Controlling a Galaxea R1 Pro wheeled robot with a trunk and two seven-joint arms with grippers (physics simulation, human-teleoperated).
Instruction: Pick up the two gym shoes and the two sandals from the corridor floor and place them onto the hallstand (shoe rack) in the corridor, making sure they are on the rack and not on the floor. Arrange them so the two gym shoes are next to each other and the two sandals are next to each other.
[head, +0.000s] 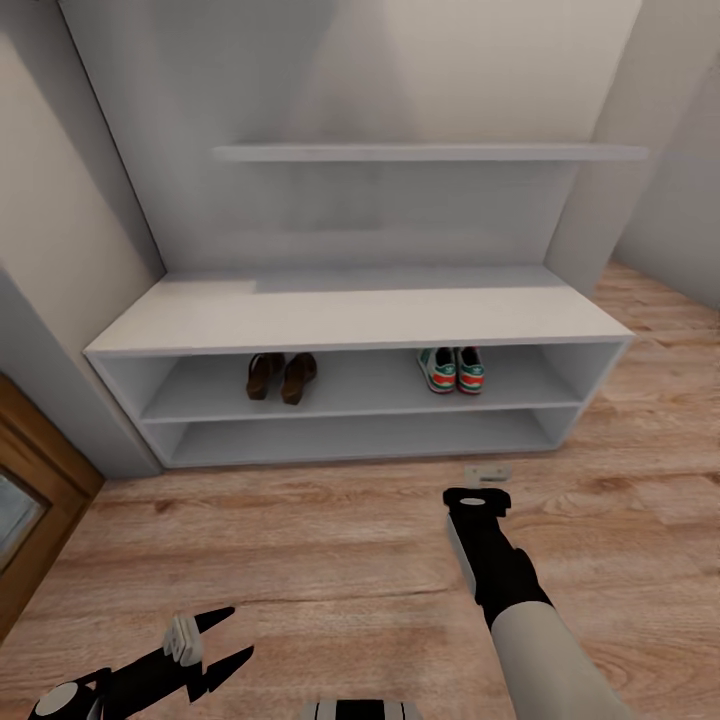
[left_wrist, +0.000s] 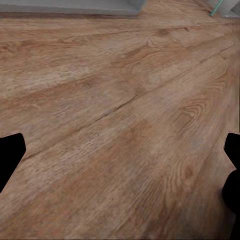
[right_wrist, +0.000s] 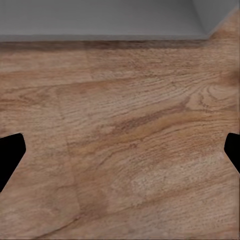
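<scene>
sandals (head: 281, 377) at 9 o'clock and sneakers (head: 451, 369) at 3 on the rack's (head: 360, 316) upper shelf, both arms' fingers (head: 183, 640) (head: 487, 472) spread wide, empty over floor (head: 330, 540)

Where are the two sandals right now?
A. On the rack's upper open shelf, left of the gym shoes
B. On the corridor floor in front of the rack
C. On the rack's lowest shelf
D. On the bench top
A: the head view shows the sandals side by side on the upper open shelf of the rack, with the gym shoes farther right on the same shelf.
</scene>
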